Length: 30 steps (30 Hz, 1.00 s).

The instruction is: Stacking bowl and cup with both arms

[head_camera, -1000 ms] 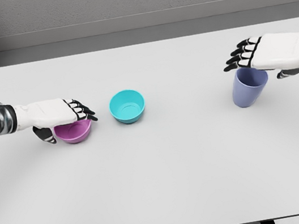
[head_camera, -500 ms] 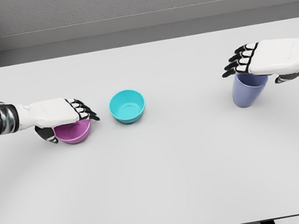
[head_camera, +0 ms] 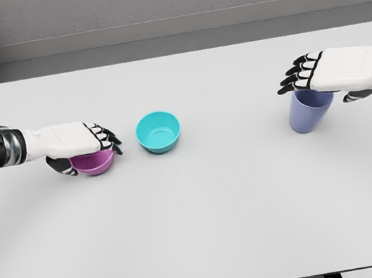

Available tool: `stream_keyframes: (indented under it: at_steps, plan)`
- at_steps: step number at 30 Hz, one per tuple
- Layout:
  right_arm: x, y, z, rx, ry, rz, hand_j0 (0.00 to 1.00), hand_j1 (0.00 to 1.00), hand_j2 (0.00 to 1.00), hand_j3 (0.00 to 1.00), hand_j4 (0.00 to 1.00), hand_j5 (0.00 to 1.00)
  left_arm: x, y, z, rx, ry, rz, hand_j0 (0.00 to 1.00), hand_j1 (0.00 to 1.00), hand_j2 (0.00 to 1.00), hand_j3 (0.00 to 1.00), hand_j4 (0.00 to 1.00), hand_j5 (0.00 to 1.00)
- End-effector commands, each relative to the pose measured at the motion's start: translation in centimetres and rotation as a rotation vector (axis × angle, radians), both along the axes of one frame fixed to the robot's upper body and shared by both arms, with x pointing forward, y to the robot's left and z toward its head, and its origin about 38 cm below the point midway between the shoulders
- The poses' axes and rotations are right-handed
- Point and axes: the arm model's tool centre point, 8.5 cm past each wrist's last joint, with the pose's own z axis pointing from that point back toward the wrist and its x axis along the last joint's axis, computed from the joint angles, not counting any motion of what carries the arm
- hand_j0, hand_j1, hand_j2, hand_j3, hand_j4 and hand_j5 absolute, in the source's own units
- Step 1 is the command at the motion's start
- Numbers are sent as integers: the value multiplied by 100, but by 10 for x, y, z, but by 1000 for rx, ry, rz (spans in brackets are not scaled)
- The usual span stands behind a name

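From the head camera I see the white table [head_camera: 208, 228] filling most of the view, grey wall behind it; three vessels on it, all upright. My left hand [head_camera: 80, 144] comes in from the left edge and lies palm-down over the purple bowl [head_camera: 93, 163]; its dark fingertips [head_camera: 107, 139] reach past the bowl's far-right rim and the thumb [head_camera: 60, 165] curls down along the near-left side; the fingers look wrapped over the rim, but I cannot tell for certain whether they grip it or only rest on it; the bowl sits on the table left of centre. Just beside it to the right, apart from it, stands the teal bowl [head_camera: 158, 131], open and with nothing in it. Well across the table on the right stands the blue cup [head_camera: 308, 112], mouth up, tapering to its base; my right hand [head_camera: 335, 70] is flat over its top, palm down, fingers [head_camera: 298, 74] extended and slightly spread toward the left, thumb [head_camera: 356, 94] hanging beside the cup's right side; it covers the rim, and whether it touches I cannot tell; I see no closed grasp there.
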Motion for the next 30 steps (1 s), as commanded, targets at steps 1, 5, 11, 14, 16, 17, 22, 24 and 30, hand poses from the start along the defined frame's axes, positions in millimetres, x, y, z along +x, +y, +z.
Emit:
stream_keyframes:
  at_steps: [1, 5, 11, 14, 16, 17, 22, 24, 30]
  plan:
    - [0, -1, 0, 4, 1, -4, 100, 100, 100, 100, 100, 100, 0, 1, 1, -3, -1, 4, 66, 66, 66, 66, 66, 66]
    - [0, 0, 0, 5, 1, -3, 100, 100, 100, 100, 100, 100, 0, 1, 1, -5, 0, 4, 54, 54, 54, 54, 54, 54]
    - [0, -1, 1, 4, 0, -4, 100, 100, 100, 100, 100, 100, 0, -2, 2, -10, -3, -3, 52, 52, 52, 52, 52, 52]
    - [0, 0, 2, 4, -2, -2, 100, 100, 100, 100, 100, 100, 2, -3, 7, -13, -12, -4, 52, 52, 52, 52, 52, 52]
    - [0, 0, 2, 4, -2, -2, 100, 100, 100, 100, 100, 100, 4, -5, 12, -14, -23, -9, 52, 52, 52, 52, 52, 52]
    - [0, 0, 2, 4, -2, -2, 100, 100, 100, 100, 100, 100, 6, -6, 17, -17, -34, -10, 52, 52, 52, 52, 52, 52]
    - [1, -1, 2, 4, -2, -4, 100, 100, 100, 100, 100, 100, 16, -28, 41, -49, -87, -52, 52, 52, 52, 52, 52, 52]
    - [0, 0, 2, 4, -2, -2, 100, 100, 100, 100, 100, 100, 21, -39, 53, -64, -114, -71, 52, 52, 52, 52, 52, 52]
    - [1, -1, 2, 4, -2, -4, 100, 100, 100, 100, 100, 100, 26, -88, 74, -141, -144, -154, 53, 53, 53, 53, 53, 53]
